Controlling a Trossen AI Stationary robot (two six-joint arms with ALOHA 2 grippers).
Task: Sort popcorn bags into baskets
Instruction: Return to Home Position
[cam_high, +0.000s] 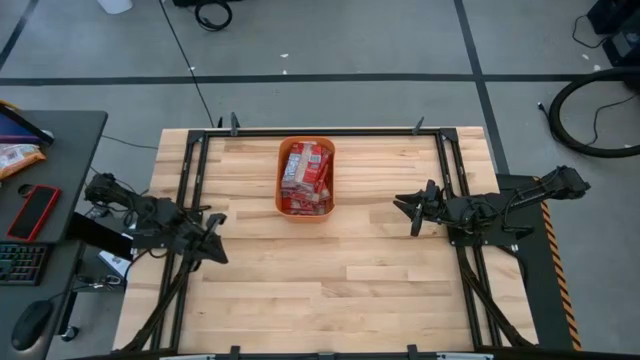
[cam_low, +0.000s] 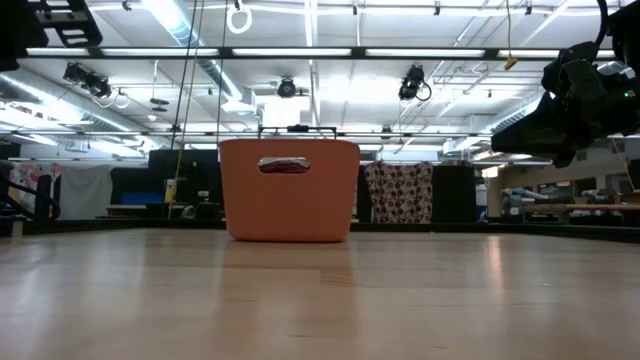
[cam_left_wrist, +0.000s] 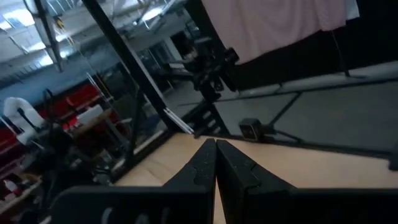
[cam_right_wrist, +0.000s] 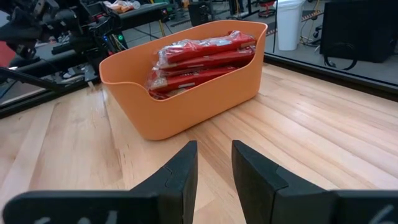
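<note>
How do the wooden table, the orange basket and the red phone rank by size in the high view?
1. wooden table, by far the largest
2. orange basket
3. red phone on the side desk, clearly the smallest

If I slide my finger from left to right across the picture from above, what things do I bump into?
Red phone → left gripper → orange basket holding the popcorn bags → right gripper.

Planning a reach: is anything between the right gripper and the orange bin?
Nothing visible. Only tabletop lies between the right gripper and the bin, which holds the bags.
</note>
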